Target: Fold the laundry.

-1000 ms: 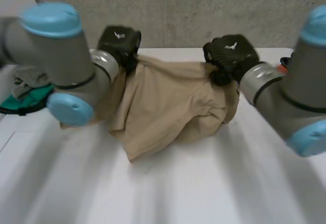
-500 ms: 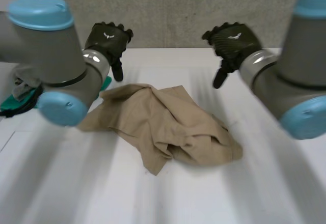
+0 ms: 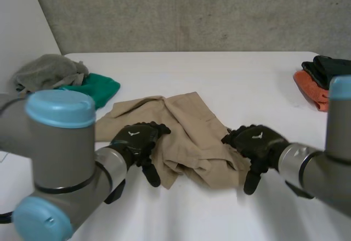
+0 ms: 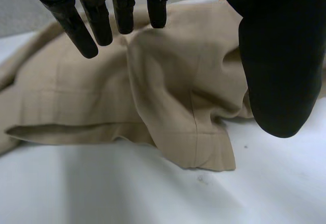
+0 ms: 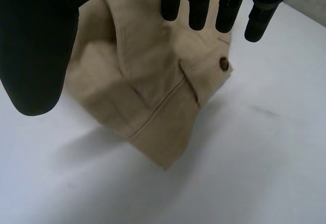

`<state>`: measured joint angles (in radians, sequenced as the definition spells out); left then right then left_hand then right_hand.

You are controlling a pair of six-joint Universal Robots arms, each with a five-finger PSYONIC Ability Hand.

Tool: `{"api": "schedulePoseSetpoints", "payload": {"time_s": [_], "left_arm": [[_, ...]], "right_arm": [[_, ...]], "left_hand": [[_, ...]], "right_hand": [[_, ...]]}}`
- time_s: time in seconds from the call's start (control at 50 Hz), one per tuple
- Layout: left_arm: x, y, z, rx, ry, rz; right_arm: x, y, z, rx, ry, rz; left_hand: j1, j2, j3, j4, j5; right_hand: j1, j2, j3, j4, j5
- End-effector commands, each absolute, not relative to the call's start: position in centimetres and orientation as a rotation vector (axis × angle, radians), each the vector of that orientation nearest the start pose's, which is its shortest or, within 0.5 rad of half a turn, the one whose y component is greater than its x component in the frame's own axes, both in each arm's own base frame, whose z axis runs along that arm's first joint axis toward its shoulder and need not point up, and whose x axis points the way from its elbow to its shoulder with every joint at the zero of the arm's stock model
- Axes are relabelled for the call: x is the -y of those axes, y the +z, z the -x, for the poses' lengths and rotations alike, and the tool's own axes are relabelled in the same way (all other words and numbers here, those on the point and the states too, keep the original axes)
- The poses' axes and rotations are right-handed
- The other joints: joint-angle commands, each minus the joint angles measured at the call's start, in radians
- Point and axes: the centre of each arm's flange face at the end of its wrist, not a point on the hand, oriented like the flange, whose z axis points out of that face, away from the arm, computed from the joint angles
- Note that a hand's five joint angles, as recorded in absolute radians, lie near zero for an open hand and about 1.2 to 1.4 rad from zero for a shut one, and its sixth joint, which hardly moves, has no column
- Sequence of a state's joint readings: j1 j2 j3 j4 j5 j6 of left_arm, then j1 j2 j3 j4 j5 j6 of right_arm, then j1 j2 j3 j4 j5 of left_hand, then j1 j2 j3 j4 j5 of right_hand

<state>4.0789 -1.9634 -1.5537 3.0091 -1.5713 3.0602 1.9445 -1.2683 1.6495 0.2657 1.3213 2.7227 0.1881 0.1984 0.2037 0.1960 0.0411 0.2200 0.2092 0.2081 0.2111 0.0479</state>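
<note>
Behind everything, a rough grey concrete wall [image 3: 192, 11] closes off the far side, with a plain white panel [image 3: 22, 27] at the far left. The white table [image 3: 219, 71] runs from it towards the near edge. A beige garment [image 3: 186, 126] lies crumpled in the middle of the table, folds heaped on each other and a hemmed end pointing near. On the far left sit a grey cloth heap [image 3: 49, 71] and, just beside it, a green cloth [image 3: 96, 87]. At the far right edge a black cloth [image 3: 329, 68] rests on an orange one [image 3: 310, 85].

The left hand [image 3: 137, 142] is at the garment's near left edge. Its fingers [image 4: 76, 23] are straight and spread, thumb well apart, clasping nothing. The right hand [image 3: 255, 142] is at the near right edge, fingers [image 5: 196, 5] likewise straight and apart from the thumb, with nothing between them. Whether either hand touches the cloth cannot be told. A small dark button [image 5: 223, 62] shows on a beige flap by the right fingertips.
</note>
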Motion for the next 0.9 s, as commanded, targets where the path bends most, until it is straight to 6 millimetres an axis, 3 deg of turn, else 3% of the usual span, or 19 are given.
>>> {"api": "schedulePoseSetpoints", "payload": {"time_s": [0.02,0.06,0.12,0.14,0.24,0.3,0.32,0.36,0.38,0.42,0.44,0.5,0.58,0.7,0.78,0.8,0.86,0.9], "left_arm": [[20.4,15.7,32.4,-3.03,-1.651,-0.823],[20.5,15.2,32.9,-3.041,-1.647,-0.823],[20.8,14.4,33.6,-3.046,-1.641,-0.814],[21.2,14.4,33.7,-3.028,-1.652,-0.788],[22.1,17.6,33.0,-2.955,-1.766,-0.698],[21.8,22.4,32.0,-2.866,-1.888,-0.736],[21.3,25.2,31.2,-2.798,-1.95,-0.786],[20.7,28.3,30.3,-2.71,-2.03,-0.836],[20.2,31.1,29.4,-2.611,-2.107,-0.883],[19.7,33.8,28.4,-2.498,-2.182,-0.941],[19.1,35.9,27.9,-2.404,-2.237,-0.994],[18.0,38.3,27.3,-2.258,-2.262,-1.135],[18.0,39.3,27.3,-2.143,-2.202,-1.254],[19.9,37.9,28.1,-2.056,-2.049,-1.382],[22.5,36.0,29.4,-2.019,-1.993,-1.42],[24.1,35.1,30.1,-2.009,-1.991,-1.416],[27.4,33.9,31.6,-1.937,-2.054,-1.389],[29.0,34.1,32.2,-1.859,-2.121,-1.355]], "right_arm": [[22.2,14.6,-25.7,-2.338,-1.469,1.122],[22.7,14.1,-26.0,-2.334,-1.519,1.102],[23.5,13.8,-26.1,-2.348,-1.61,1.052],[23.9,14.1,-26.0,-2.349,-1.657,1.016],[24.6,16.6,-25.5,-2.326,-1.749,0.924],[24.5,20.4,-24.9,-2.259,-1.863,0.924],[24.1,22.8,-24.6,-2.21,-1.937,0.956],[23.4,24.9,-24.3,-2.168,-1.992,1.006],[22.6,26.6,-24.0,-2.139,-2.013,1.068],[21.8,28.3,-23.7,-2.119,-2.027,1.115],[21.1,30.1,-23.5,-2.103,-2.036,1.138],[21.0,33.0,-23.6,-2.078,-2.038,1.141],[21.7,34.9,-24.1,-2.079,-1.999,1.163],[23.5,34.9,-25.7,-2.088,-1.926,1.208],[24.9,33.6,-27.3,-2.083,-1.878,1.234],[25.5,32.6,-27.9,-2.095,-1.853,1.248],[27.3,30.3,-29.5,-2.089,-1.844,1.261],[28.7,29.8,-30.3,-2.061,-1.902,1.24]], "left_hand": [[0.178,0.167,0.162,0.17,0.15],[0.266,0.255,0.25,0.258,0.238],[0.805,0.794,0.789,0.797,0.777],[1.204,1.194,1.188,1.196,1.177],[1.208,1.198,1.193,1.2,1.181],[1.208,1.198,1.193,1.2,1.181],[1.208,1.198,1.193,1.2,1.181],[1.208,1.198,1.193,1.2,1.181],[1.208,1.198,1.193,1.2,1.181],[1.208,1.198,1.193,1.2,1.181],[1.208,1.198,1.193,1.2,1.181],[1.208,1.198,1.193,1.2,1.181],[1.208,1.198,1.193,1.2,1.181],[1.208,1.198,1.193,1.2,1.181],[1.208,1.198,1.193,1.2,1.181],[1.208,1.198,1.193,1.2,1.181],[1.208,1.198,1.193,1.2,1.181],[1.208,1.198,1.193,1.2,1.181]], "right_hand": [[0.125,0.135,0.136,0.133,0.122],[0.215,0.226,0.227,0.224,0.213],[0.921,0.932,0.933,0.93,0.919],[1.174,1.185,1.186,1.183,1.171],[1.176,1.187,1.188,1.185,1.174],[1.176,1.187,1.188,1.185,1.174],[1.176,1.187,1.188,1.185,1.174],[1.176,1.187,1.188,1.185,1.174],[1.176,1.187,1.188,1.185,1.174],[1.176,1.187,1.188,1.185,1.174],[1.176,1.187,1.188,1.185,1.174],[1.176,1.187,1.188,1.185,1.174],[1.176,1.187,1.188,1.185,1.174],[1.176,1.187,1.188,1.185,1.174],[1.176,1.187,1.188,1.185,1.174],[1.176,1.187,1.188,1.185,1.174],[1.176,1.187,1.188,1.185,1.174],[1.176,1.187,1.188,1.185,1.174]]}}
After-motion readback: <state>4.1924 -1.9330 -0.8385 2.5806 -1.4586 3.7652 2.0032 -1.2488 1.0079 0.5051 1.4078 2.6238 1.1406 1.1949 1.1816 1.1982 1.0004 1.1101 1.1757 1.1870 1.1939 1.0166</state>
